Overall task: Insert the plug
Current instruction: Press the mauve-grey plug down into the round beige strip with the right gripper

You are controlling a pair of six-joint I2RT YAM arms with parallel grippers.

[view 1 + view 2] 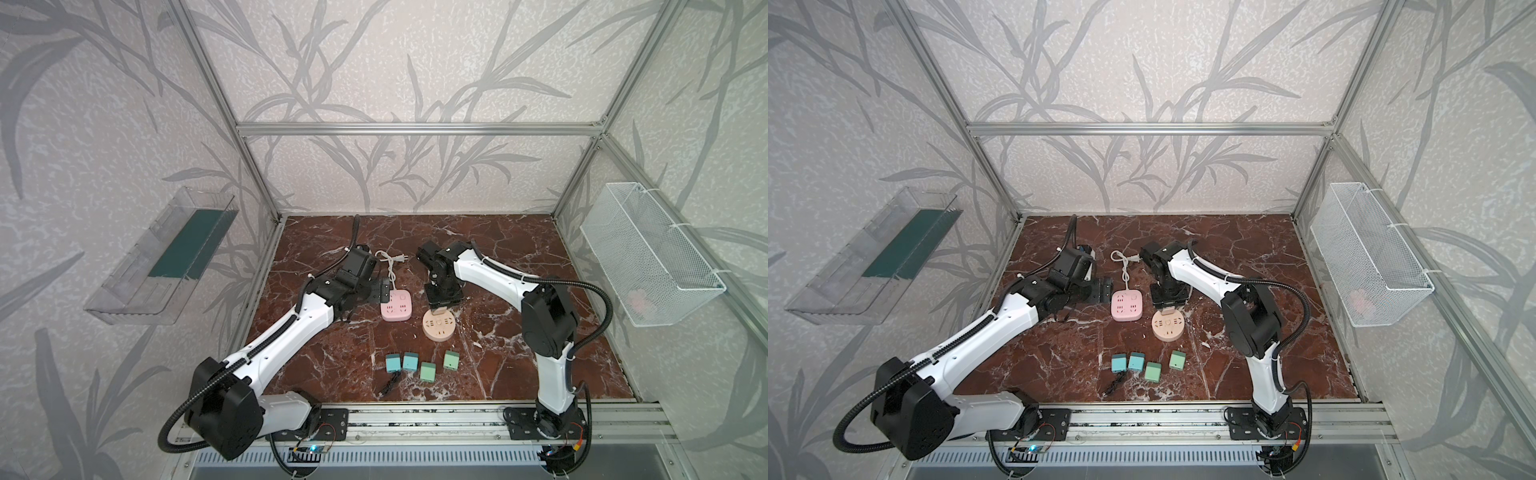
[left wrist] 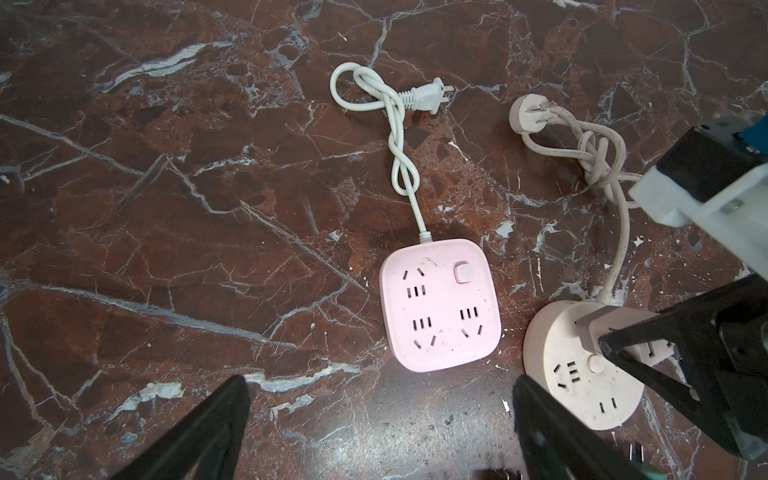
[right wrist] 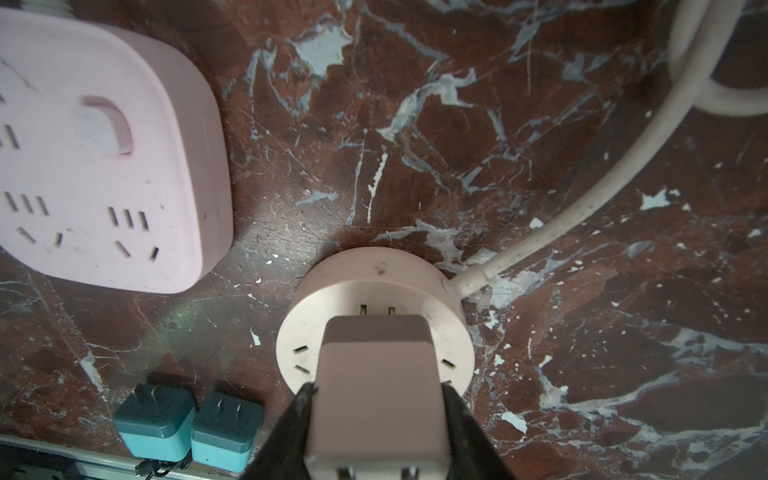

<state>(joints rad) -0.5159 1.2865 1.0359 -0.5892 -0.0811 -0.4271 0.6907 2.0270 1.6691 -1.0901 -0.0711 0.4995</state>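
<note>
We count two socket blocks at mid-frame: one pink square block (image 1: 396,305) and one round beige block (image 1: 439,327). There are two cords, one white cord (image 2: 394,129) and one beige cord (image 2: 620,245).

There are five cube plugs. Four are at lower centre: first blue plug (image 1: 392,363), second blue plug (image 1: 410,361), first green plug (image 1: 427,371), second green plug (image 1: 451,360). The fifth is one pale pink plug (image 3: 376,395).

There is one black cable (image 1: 388,384), one clear bin (image 1: 158,257) at left and one wire basket (image 1: 648,253) at right.

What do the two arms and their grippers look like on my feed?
Both the left arm and right arm have white link shells, black joints and black corrugated cable conduit. The left gripper and right gripper have black tapering fingers.
</note>
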